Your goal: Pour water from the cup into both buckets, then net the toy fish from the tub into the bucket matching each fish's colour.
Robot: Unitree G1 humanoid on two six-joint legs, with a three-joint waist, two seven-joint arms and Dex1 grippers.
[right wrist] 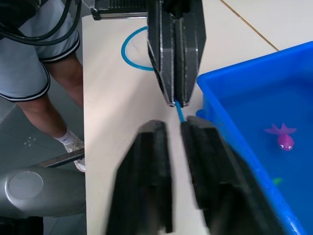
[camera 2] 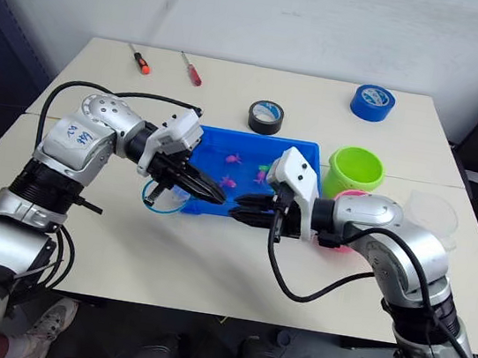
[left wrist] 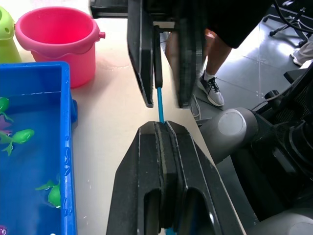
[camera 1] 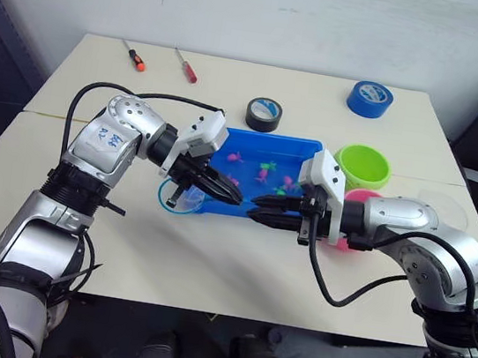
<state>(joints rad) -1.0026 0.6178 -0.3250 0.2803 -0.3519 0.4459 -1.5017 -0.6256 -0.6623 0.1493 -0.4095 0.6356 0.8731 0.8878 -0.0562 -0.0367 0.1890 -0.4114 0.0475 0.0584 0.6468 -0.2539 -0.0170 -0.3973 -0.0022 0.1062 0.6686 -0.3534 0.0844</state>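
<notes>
Middle of the left eye view: left gripper pinching the net by its thin handle, hoop beside the blue tub, right gripper facing it. Left wrist view: right fingers spread around the handle. Best to close on it gently before letting go.

We have open counter in front of the tub, free for passing. Our left gripper and right gripper meet tip to tip at the tub's near rim, blocking that edge. On the right, the green bucket and pink bucket stand close beside the tub, closing that flank. Behind it sits a black tape roll.
</notes>
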